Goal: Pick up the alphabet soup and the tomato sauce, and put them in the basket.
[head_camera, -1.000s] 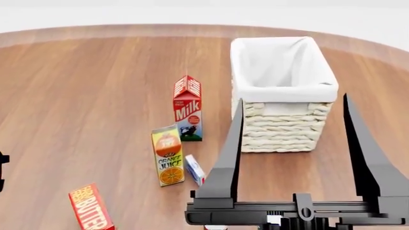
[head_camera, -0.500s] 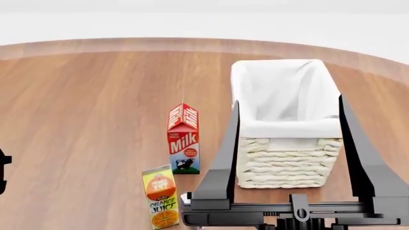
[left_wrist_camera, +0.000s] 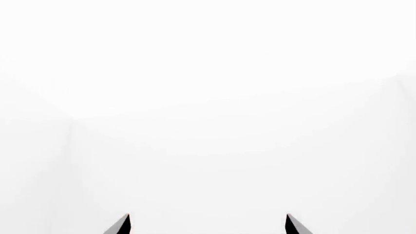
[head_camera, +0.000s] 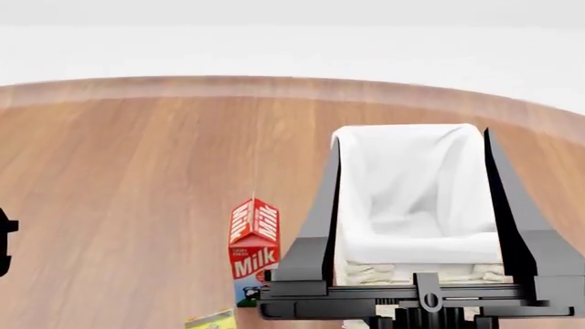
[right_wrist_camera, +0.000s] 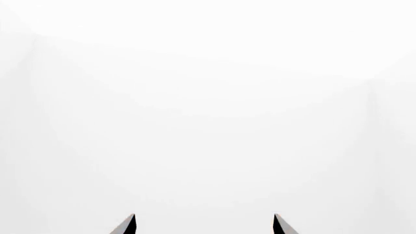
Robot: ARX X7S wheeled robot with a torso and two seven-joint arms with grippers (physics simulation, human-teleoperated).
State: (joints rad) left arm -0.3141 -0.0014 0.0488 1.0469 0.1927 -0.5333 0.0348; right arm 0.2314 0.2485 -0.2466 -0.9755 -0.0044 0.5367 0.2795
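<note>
table [head_camera: 128, 171]: wooden, wide | basket [head_camera: 412, 240]: stood mid-right, liner soft, likely light | right gripper [head_camera: 413, 226]: jaws spread wide, empty, framing basket | left gripper [left_wrist_camera: 206, 225]: tips apart, empty | cans: neither visible; presumably rigid, slick, best gripped mid-body

A broad, round-edged table [head_camera: 137, 171] of warm brown wood grain carries everything, its far rim curving against a pale white background. On it stands a rectangular cream-white woven wicker basket [head_camera: 402, 205] with a white cloth liner folded over its rim. Just beside that stands an upright red, white and blue milk carton [head_camera: 252, 250], with the top of a yellow-orange juice carton [head_camera: 212, 320] nearer.
</note>
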